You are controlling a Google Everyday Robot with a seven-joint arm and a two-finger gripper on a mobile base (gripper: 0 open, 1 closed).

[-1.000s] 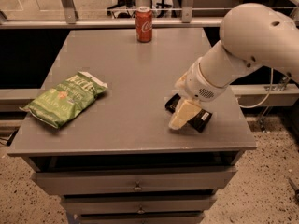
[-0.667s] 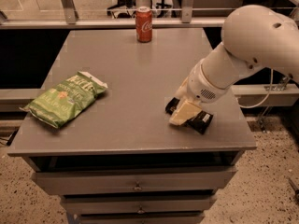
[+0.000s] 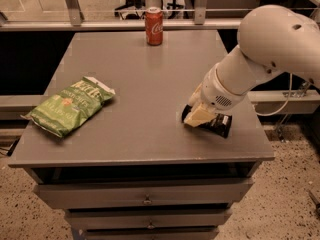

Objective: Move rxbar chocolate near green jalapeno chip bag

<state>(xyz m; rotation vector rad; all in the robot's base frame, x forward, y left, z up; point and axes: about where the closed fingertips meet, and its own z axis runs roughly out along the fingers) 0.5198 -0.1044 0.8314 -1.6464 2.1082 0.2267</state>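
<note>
My tool (image 3: 200, 116) is down at the right front part of the table (image 3: 150, 74), its cream-coloured tip lying over the rxbar chocolate (image 3: 223, 125). The tool is shut at the bar. The bar is a small flat rectangle in a glossy black-brown wrapper, lying flat on the table at a slight slant. Its right end sticks out past the tool and a dark corner shows on the left (the middle is hidden under me). A few pale marks of print sit on the exposed right end, but I cannot read them.

Behind the tool my white arm (image 3: 260, 49) rises to the right and is cut off by the frame's edge.

The green jalapeno chip bag (image 3: 67, 105) lies well apart from the bar, on the left side of the table, with its lower corner near the left edge. It is crinkled and light green, with a pale top edge, a small yellow-orange picture and white lettering too small to read.

At the far edge stands an upright red soda can (image 3: 154, 26) with the white Coca-Cola script. Drawers (image 3: 145, 199) with small handles show beneath the table top.
</note>
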